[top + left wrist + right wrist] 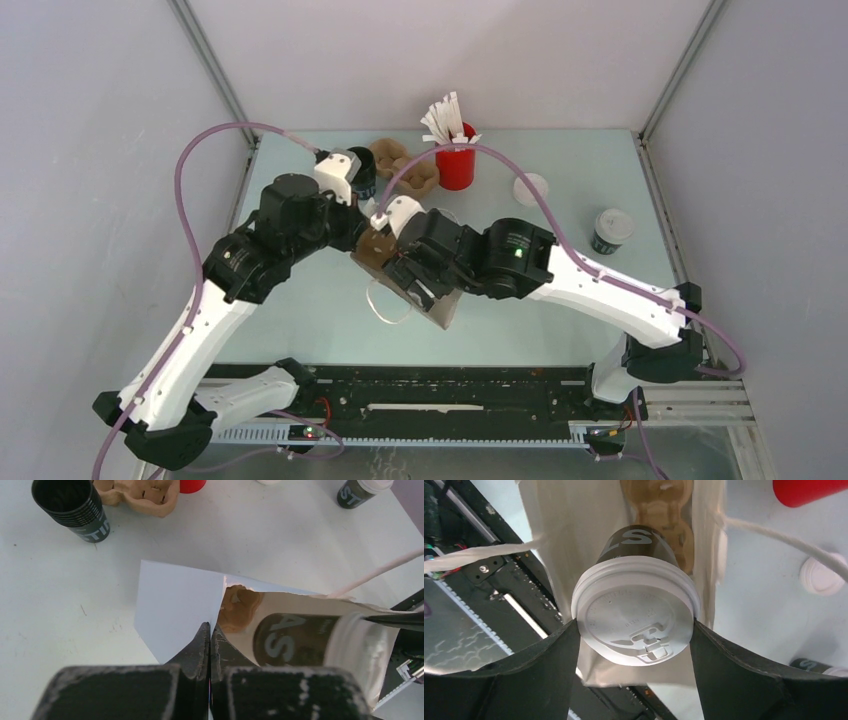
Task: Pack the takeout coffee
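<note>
takeout coffee [636, 620] in paper bag [175, 600], pulp tray [659, 510] deeper inside

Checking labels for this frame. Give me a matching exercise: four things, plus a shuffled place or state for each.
1. takeout coffee
2. paper bag
3. lidless black cup
4. red holder

A. edge pinched in the left jaws
B. upright on the table beside the pulp tray
C. holds white sticks
D. lid clamped in the right jaws, body inside the bag

Pairs: 1-D, 2-A, 3-B, 4-C
</note>
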You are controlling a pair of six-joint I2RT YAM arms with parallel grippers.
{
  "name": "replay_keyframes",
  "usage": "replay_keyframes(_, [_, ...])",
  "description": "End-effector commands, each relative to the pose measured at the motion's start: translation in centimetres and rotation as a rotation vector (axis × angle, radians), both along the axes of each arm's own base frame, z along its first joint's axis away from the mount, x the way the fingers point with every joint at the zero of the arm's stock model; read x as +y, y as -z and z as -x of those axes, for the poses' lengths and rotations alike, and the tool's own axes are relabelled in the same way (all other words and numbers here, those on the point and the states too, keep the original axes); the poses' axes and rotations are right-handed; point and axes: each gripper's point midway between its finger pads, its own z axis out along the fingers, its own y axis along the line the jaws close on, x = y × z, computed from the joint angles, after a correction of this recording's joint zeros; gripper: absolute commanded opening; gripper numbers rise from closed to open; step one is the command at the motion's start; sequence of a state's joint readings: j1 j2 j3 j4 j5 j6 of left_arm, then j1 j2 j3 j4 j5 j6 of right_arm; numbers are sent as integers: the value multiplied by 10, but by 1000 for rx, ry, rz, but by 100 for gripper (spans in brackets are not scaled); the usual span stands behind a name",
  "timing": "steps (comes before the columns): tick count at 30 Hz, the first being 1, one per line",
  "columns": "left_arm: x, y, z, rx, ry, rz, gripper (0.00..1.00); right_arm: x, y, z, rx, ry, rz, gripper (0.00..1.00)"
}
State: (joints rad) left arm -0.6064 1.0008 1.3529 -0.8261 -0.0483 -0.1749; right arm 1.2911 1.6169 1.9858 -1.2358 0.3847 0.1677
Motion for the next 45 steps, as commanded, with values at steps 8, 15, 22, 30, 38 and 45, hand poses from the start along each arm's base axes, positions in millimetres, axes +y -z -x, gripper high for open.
replay_keyframes(8, [-12,-10,7,-47,67,33,0,27,23,-28,-210,-166,42,57])
replay_keyframes(15, [-13,-6,12,-74,87,45,0,15,48,-33,-221,-165,139,56])
replay_keyframes(22, [-17,3,15,-103,122,63,0,15,54,-23,-167,-208,92,56])
replay_keyframes(30, [-16,17,21,-116,155,48,0,0,69,-24,-166,-219,117,56])
replay_keyframes(38, [-13,20,24,-131,98,85,0,-4,79,-48,-229,-130,229,56])
replay_keyframes(45, [-18,22,22,-151,92,121,0,5,97,-34,-161,-251,279,56])
